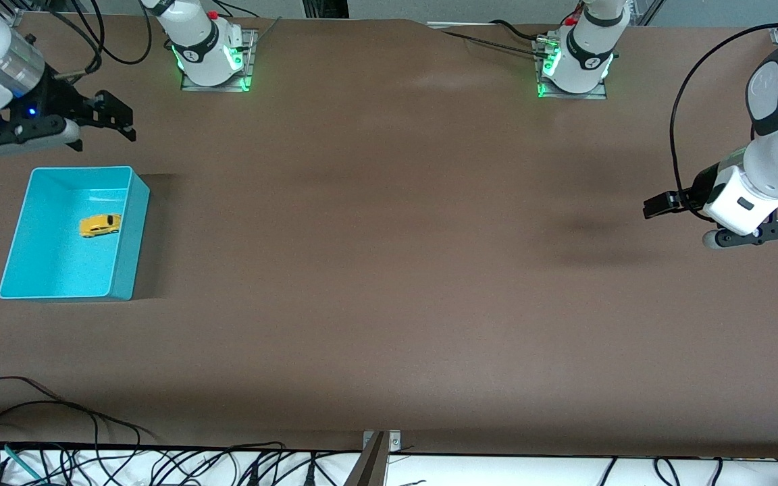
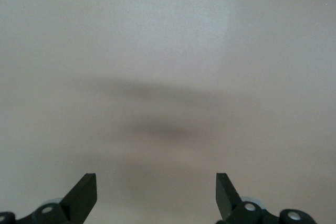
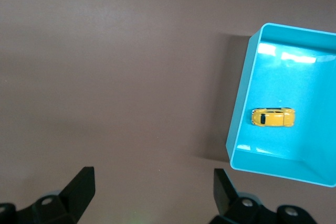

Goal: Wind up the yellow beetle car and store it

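The yellow beetle car (image 1: 100, 225) lies on its wheels on the floor of a turquoise bin (image 1: 58, 260) at the right arm's end of the table. The right wrist view shows the same car (image 3: 272, 117) inside the bin (image 3: 251, 85). My right gripper (image 1: 105, 133) hangs open and empty over bare table, just off the bin's edge on the bases' side; in its own view the gripper (image 3: 153, 176) has only tabletop between its fingers. My left gripper (image 1: 678, 224) waits open over bare table at the left arm's end, and its own view shows the gripper (image 2: 156, 178) holding nothing.
The brown table (image 1: 389, 270) stretches wide between the two arms. Both arm bases (image 1: 210, 50) (image 1: 575, 64) stand along the edge farthest from the front camera. Loose black cables (image 1: 58, 432) and a metal bracket (image 1: 381, 449) lie at the nearest edge.
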